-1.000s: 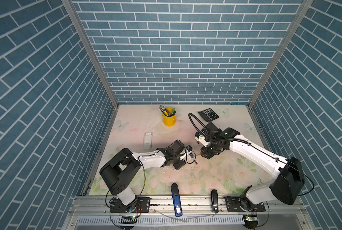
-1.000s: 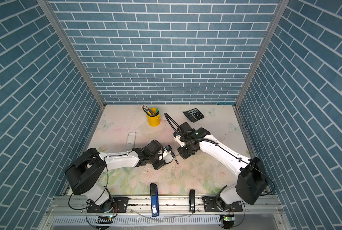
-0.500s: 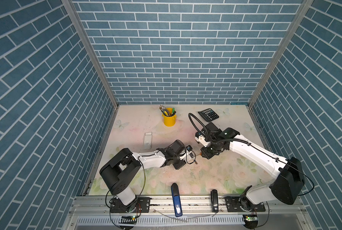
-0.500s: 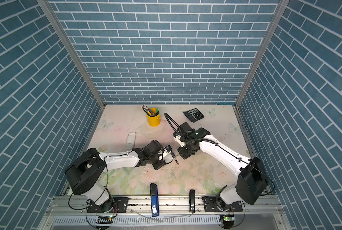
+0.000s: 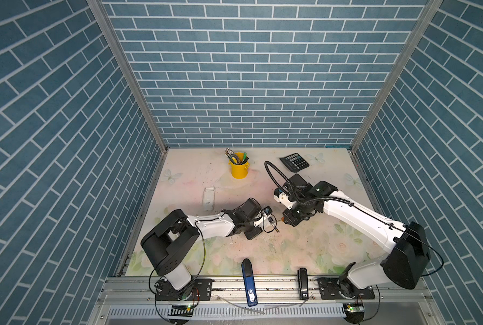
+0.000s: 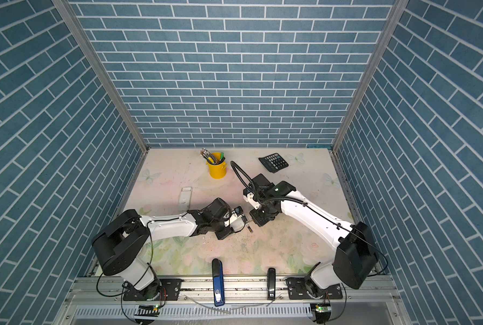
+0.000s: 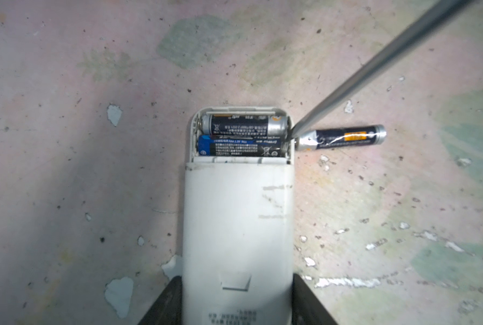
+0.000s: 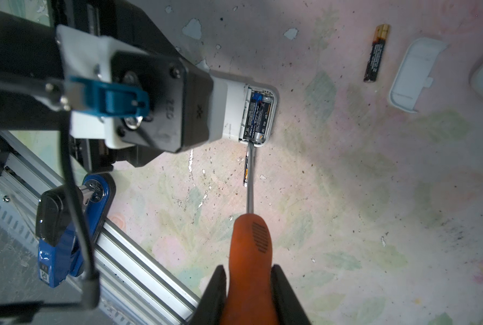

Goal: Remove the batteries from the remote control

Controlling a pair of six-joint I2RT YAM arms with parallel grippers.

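My left gripper (image 7: 237, 298) is shut on the white remote control (image 7: 236, 225), its jaws pressing both sides. The compartment is uncovered and holds two batteries (image 7: 244, 125) (image 7: 238, 146) side by side. A loose battery (image 7: 344, 138) lies on the table just beside that end. My right gripper (image 8: 250, 295) is shut on the orange handle of a screwdriver (image 8: 250, 247), whose tip rests at the compartment's corner. Another battery (image 8: 376, 53) and a white cover (image 8: 414, 74) lie farther off. In both top views the grippers (image 5: 265, 222) (image 5: 289, 221) meet mid-table.
A yellow cup of pens (image 5: 238, 168) and a calculator (image 5: 294, 162) stand at the back. A white rectangular piece (image 5: 208, 198) lies left of centre. A blue stapler (image 5: 248, 281) and a black one (image 5: 302, 282) sit on the front rail.
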